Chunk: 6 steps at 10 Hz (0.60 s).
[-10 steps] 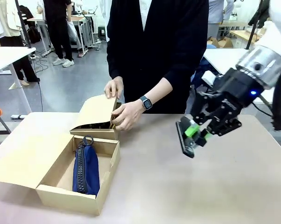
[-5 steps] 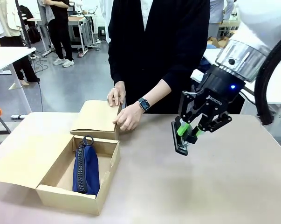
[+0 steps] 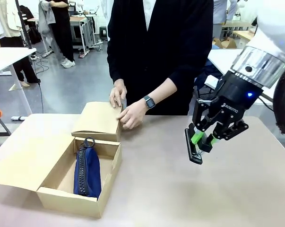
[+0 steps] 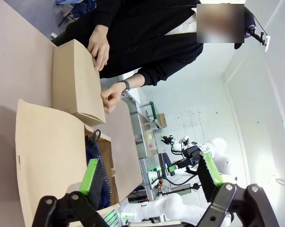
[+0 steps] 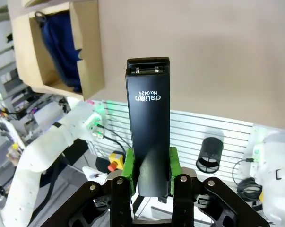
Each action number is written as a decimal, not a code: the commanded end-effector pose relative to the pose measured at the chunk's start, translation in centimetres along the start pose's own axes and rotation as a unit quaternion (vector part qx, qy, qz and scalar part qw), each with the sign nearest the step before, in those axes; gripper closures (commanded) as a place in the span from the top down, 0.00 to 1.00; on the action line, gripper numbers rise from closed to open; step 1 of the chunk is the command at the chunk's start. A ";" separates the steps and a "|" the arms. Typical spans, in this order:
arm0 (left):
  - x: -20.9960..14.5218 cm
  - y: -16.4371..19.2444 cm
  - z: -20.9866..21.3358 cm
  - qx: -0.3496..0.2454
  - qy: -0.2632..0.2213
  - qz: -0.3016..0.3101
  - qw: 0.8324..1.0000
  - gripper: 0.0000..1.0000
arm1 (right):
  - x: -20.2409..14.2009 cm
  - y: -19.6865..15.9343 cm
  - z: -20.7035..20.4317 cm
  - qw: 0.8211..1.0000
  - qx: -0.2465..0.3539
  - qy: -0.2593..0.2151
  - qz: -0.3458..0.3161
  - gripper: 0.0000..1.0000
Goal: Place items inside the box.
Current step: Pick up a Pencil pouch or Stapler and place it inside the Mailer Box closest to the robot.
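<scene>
On my feed the stapler reads as smooth black plastic with a faint sheen and white print on top. The right hand gripping it is matt black, its pads a rubbery-looking green. Above it, the wrist collar looks like brushed metal. The open box and closed box are matt brown cardboard. The navy pouch is cloth with a dark zip. The bench is smooth, matt beige.

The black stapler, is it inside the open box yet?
No, the stapler sits in the right gripper, apart from the open box.
</scene>
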State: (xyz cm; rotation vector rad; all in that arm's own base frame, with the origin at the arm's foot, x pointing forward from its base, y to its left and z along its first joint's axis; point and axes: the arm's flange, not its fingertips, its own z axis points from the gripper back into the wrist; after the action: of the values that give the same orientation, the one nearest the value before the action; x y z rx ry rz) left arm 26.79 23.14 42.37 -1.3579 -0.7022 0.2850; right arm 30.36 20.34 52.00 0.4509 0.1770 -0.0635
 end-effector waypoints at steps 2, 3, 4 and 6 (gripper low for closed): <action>0.0 -0.1 -0.1 -0.011 -0.008 -0.009 1.000 1.00 | 3.0 6.8 -1.3 1.000 0.012 -0.006 0.024 0.32; 0.0 -0.1 -0.1 -0.011 -0.008 -0.009 1.000 1.00 | 3.8 9.5 -2.4 0.999 0.002 0.002 0.045 0.32; 0.0 -0.1 -0.1 -0.011 -0.008 -0.009 1.000 1.00 | 4.6 12.4 -4.1 0.997 -0.008 0.023 0.066 0.32; 0.0 -0.1 -0.1 -0.011 -0.008 -0.009 1.000 1.00 | 7.0 17.9 -8.8 0.995 -0.044 0.051 0.075 0.32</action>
State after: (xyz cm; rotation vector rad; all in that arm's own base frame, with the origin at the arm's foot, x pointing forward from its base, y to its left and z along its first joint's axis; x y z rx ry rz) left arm 26.81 23.13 42.36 -1.3580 -0.7014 0.2847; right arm 35.12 37.39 50.72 0.4437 0.2263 0.1301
